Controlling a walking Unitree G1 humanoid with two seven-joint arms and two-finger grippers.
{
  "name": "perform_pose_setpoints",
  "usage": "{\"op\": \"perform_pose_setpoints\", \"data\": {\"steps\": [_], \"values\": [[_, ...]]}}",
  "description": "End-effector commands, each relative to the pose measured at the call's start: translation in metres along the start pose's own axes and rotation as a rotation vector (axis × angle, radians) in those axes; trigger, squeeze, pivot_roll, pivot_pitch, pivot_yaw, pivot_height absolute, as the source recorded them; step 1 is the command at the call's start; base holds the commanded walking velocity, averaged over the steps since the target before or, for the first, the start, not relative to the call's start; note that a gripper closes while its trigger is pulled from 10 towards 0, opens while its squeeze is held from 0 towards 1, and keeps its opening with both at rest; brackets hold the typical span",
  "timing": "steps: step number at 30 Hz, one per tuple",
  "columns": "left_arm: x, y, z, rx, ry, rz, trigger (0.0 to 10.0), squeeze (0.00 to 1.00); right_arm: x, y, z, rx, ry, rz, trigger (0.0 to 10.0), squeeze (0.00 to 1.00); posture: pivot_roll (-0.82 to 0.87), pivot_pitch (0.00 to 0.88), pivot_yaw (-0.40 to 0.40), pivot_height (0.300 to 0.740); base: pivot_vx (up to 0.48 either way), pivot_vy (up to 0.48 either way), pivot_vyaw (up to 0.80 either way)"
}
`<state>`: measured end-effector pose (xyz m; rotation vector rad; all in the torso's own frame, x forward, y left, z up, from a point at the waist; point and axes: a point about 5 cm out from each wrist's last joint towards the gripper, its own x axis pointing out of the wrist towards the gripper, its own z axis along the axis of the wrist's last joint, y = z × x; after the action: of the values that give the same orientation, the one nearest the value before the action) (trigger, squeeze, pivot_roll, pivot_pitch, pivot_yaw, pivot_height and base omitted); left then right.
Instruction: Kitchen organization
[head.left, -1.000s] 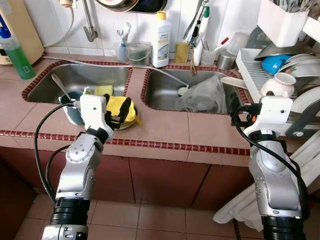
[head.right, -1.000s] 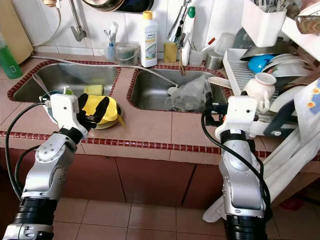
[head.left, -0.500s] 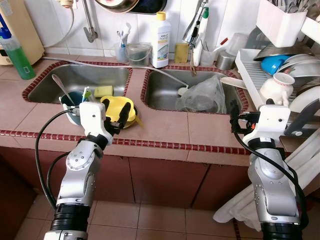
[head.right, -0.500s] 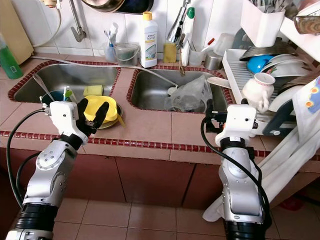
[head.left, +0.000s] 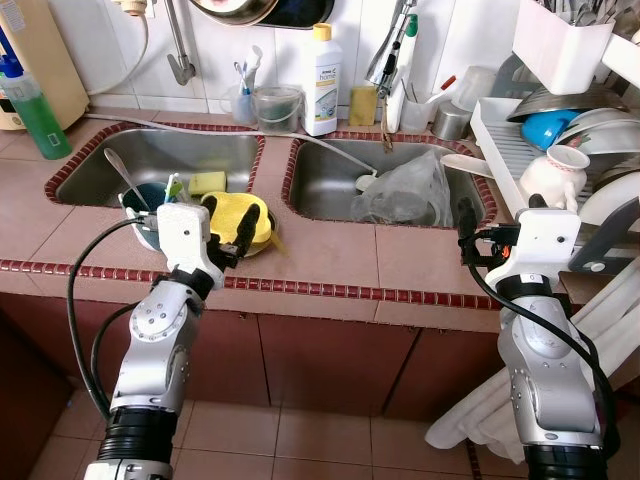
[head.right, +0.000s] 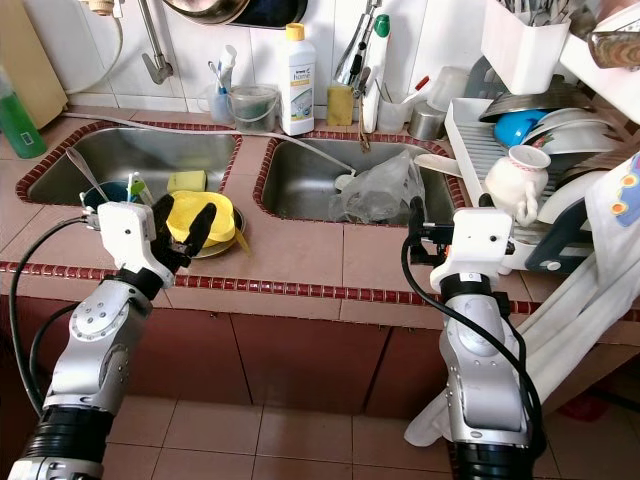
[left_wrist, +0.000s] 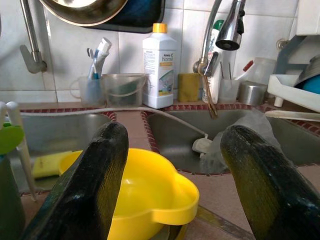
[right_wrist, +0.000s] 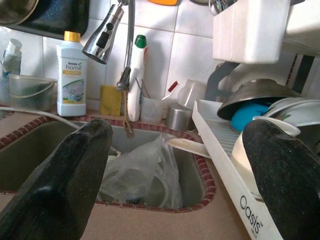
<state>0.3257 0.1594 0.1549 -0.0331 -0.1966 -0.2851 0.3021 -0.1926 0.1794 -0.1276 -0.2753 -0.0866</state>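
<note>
- Hovering just short of the yellow bowl (left_wrist: 145, 195), our left gripper (head.left: 226, 232) has its fingers spread, with nothing between them.
- We judge the bowl light, stiff and slick plastic; its rim lip, facing the fingers, offers the best hold.
- Our right gripper (head.right: 412, 224) waits spread beside the dish rack (head.right: 470, 140).

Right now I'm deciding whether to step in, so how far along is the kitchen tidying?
Early, by the look of it. Nothing visibly done: the drying rack holds dishes, but who put them there is unclear. In hand: the left gripper is open at the yellow bowl on the counter, not gripping it. Left: a clear plastic bag in the right sink; the right gripper is open, holding nothing.
</note>
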Motion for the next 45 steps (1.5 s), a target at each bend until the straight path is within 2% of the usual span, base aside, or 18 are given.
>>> {"op": "perform_pose_setpoints", "data": {"steps": [1,9,45], "values": [[0.0013,-0.0014,0.0003,0.018,-0.001,-0.01,10.0,0.0,-0.0007,-0.0004,0.001,-0.003,-0.008,0.003,10.0,0.0,-0.07,0.0,0.008,0.74,0.0,0.251,0.0],[-0.0015,-0.005,-0.0029,0.033,0.009,-0.026,10.0,0.0,-0.0021,0.0004,-0.0009,-0.003,-0.001,0.008,10.0,0.0,-0.06,0.0,0.008,0.74,0.0,0.285,0.0],[-0.0045,-0.0039,-0.0013,0.037,0.016,-0.02,10.0,0.0,-0.0042,0.0046,-0.0036,-0.008,0.009,0.017,10.0,0.0,-0.05,0.0,0.008,0.74,0.0,0.351,0.0]]}}
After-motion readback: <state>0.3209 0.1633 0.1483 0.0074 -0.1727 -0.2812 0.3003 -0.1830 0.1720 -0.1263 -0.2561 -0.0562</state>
